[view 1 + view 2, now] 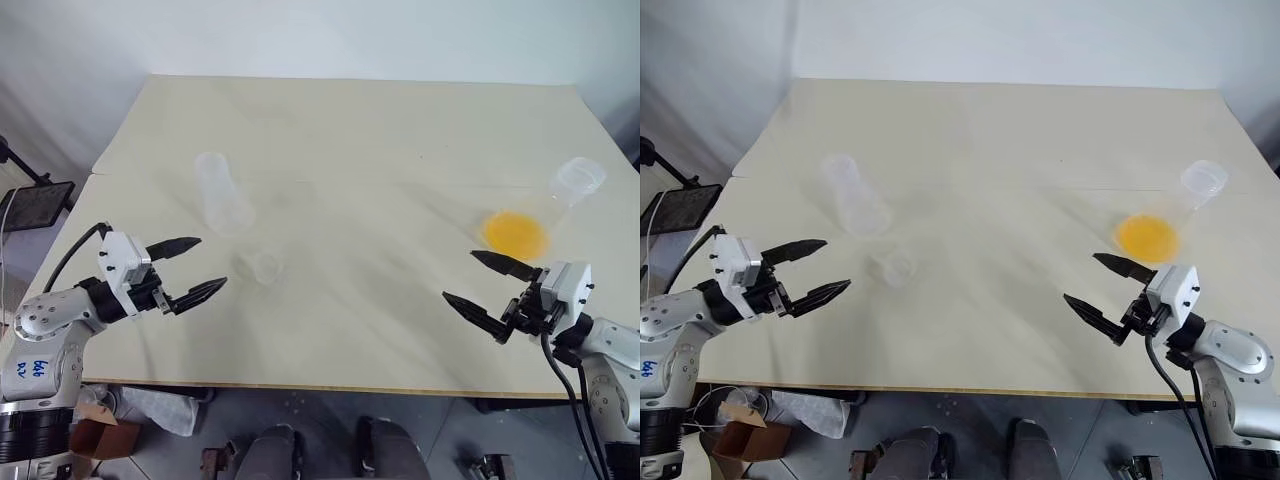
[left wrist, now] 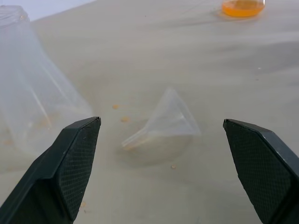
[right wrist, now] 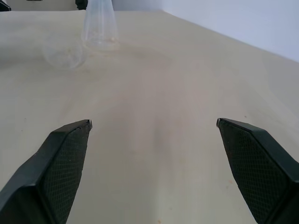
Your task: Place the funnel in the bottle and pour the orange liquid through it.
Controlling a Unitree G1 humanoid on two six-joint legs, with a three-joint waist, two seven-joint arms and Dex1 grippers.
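Two flasks, one funnel, both my grippers standing spread and holding nothing.

I am looking over a pale table (image 1: 360,130): the wide-mouthed flask (image 1: 545,210) is standing on my right side, holding the orange liquid (image 1: 515,234) at its base; the bottle (image 1: 222,195) is standing upright on my left, with the funnel (image 2: 163,123) lying on its side just beside it. I am hovering my left gripper (image 1: 192,268) near the funnel and my right gripper (image 1: 485,285) near the orange flask.
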